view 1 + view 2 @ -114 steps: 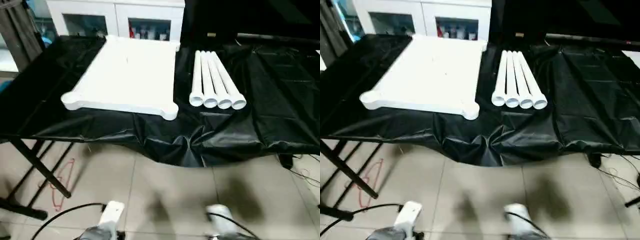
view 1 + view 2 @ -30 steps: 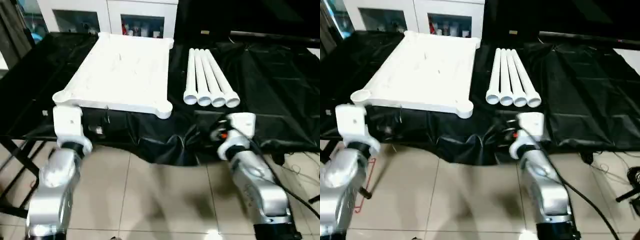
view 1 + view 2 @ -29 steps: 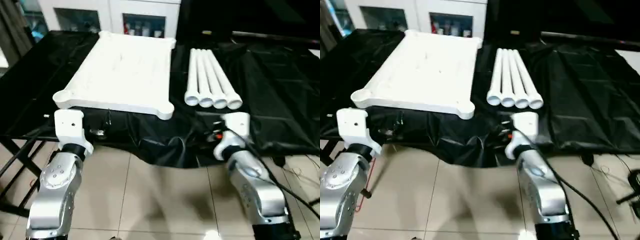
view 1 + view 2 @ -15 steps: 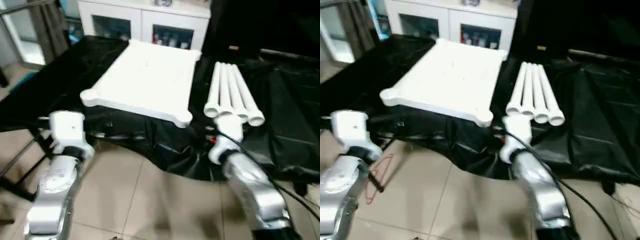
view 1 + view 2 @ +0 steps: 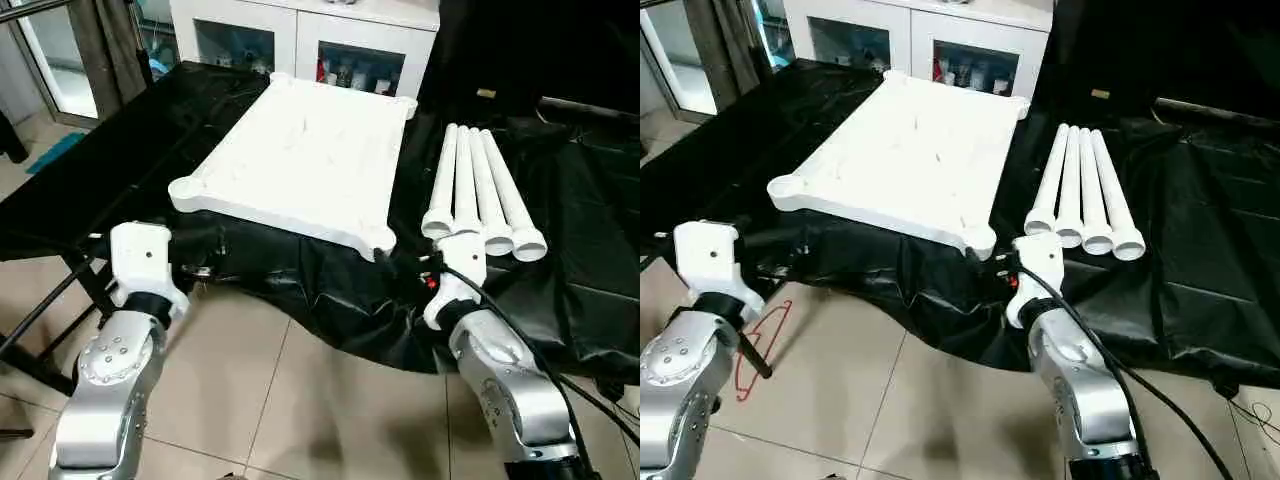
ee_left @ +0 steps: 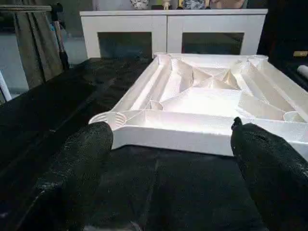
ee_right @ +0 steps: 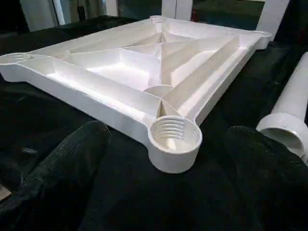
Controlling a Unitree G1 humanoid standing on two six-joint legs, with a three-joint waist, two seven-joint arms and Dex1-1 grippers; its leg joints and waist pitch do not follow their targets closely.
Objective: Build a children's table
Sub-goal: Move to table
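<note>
The children's table lies in parts on a black cloth. Its white tabletop [image 5: 300, 160] rests upside down, ribs up, with round sockets at the corners. Several white tube legs [image 5: 470, 190] lie side by side to its right. My left gripper [image 6: 169, 130] is open at the table's front edge, facing the tabletop's near left corner socket [image 6: 108, 119]. My right gripper [image 7: 168, 132] is open too, and its black fingers [image 7: 72, 163] flank the threaded near right corner socket [image 7: 174, 134] without touching it. One leg's open end [image 7: 288, 120] lies just beside it. Neither gripper holds anything.
A white glass-door cabinet [image 5: 300, 40] stands behind the table. The black cloth [image 5: 560, 260] hangs over the front edge in folds. The stand's dark legs [image 5: 40, 310] cross at the left over the tiled floor. A red hanger [image 5: 760, 340] lies on the floor.
Both arms have come up from below to the table's front edge, the right one closing in on the near right corner socket. The head view has shifted. Both grippers stay open.
</note>
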